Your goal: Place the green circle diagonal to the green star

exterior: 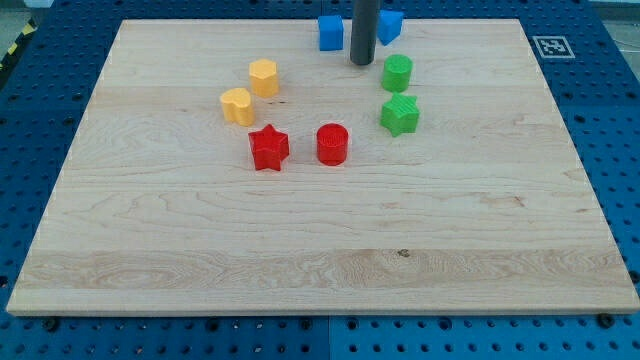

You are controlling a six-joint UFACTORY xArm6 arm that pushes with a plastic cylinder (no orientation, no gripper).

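Observation:
The green circle (397, 73) stands on the wooden board near the view's top, right of centre. The green star (400, 115) sits just below it, almost touching. My tip (362, 62) is at the end of the dark rod, just left of the green circle and slightly above it in the view, with a small gap between them.
A blue block (331, 32) sits left of the rod and another blue block (390, 25) right of it, at the board's top edge. A red circle (332, 144) and red star (269, 148) lie mid-board. Two yellow blocks (263, 77) (237, 105) lie to the left.

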